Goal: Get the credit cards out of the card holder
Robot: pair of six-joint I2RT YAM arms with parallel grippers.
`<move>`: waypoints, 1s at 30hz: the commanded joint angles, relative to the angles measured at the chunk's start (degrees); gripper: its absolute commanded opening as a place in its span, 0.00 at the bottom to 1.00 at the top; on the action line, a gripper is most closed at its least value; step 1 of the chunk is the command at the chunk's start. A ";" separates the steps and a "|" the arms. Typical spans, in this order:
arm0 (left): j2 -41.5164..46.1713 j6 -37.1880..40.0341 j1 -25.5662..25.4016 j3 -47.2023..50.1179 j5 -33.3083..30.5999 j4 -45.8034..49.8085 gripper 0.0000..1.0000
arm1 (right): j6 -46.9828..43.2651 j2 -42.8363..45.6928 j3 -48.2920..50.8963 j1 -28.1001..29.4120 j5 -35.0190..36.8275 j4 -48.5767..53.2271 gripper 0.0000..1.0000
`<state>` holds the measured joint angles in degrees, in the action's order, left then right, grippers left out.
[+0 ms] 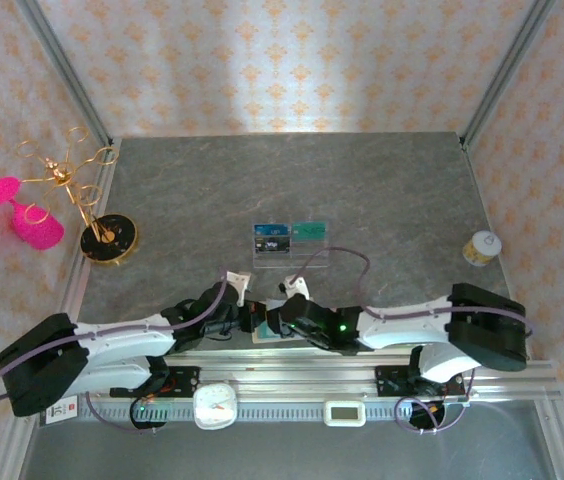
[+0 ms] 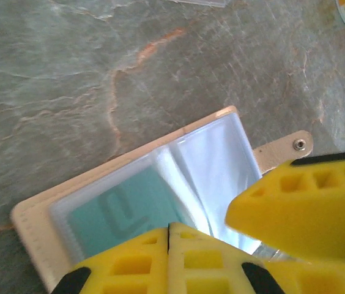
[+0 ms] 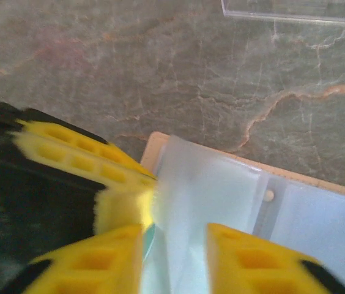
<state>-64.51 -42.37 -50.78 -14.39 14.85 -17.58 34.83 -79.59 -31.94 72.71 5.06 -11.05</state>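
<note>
Card holder (image 2: pixel 30 236) is lying open on the table (image 1: pixel 362 190), right at the near edge where both arms meet. So the opening part is done, but the emptying isn't. One teal card (image 2: pixel 123 211) is sitting in its clear pocket on the left half. The pockets on the right half look empty to me.

Further back there's a clear tray (image 1: pixel 290 258) with a dark blue card (image 1: pixel 273 237) and a second teal card (image 1: pixel 309 232) propped in it. Those are probably ones already pulled out, though from up top they're too small to be sure.

Left gripper (image 2: pixel 169 260) has its fingers pressed tight together over the holder, right at the pocketed teal card. I can't tell if there's a pocket edge caught between them. Right gripper (image 3: pixel 172 236) has its fingers spread, with a lifted clear pocket page standing in the gap, and it doesn't look clamped on anything.

My read is it's partway through. At least that one card has to come out, and nobody's got hold of it yet.
</note>
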 commanded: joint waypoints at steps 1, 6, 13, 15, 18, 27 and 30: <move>-3.04 0.87 -1.65 -4.11 2.00 -4.34 0.00 | 2.84 7.80 3.15 -0.11 5.53 0.01 0.38; -12.25 1.63 -4.59 -9.58 5.27 -6.38 0.02 | 7.14 18.81 6.63 -0.24 10.73 7.85 0.37; -20.47 1.25 -6.80 -13.81 7.38 -8.40 0.03 | 11.32 25.91 9.36 -0.28 10.99 12.57 0.36; -16.13 1.06 -6.74 -12.51 4.17 -7.59 0.08 | 11.11 26.65 9.44 -0.25 10.45 12.83 0.36; -7.75 0.63 -6.43 -9.66 -1.92 -2.76 0.09 | 8.71 25.80 8.65 -0.52 7.37 11.13 0.32; 3.71 -0.71 -2.35 1.75 -6.06 1.74 0.07 | 2.18 8.05 1.74 -6.27 -13.90 2.22 0.32; 2.56 0.71 -2.37 1.92 -7.62 2.84 0.14 | 1.91 2.86 -0.58 -7.04 -17.88 1.42 0.32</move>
<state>-61.71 -42.98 -53.34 -12.62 10.44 -16.40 38.61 -73.97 -30.17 66.28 -6.50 -7.01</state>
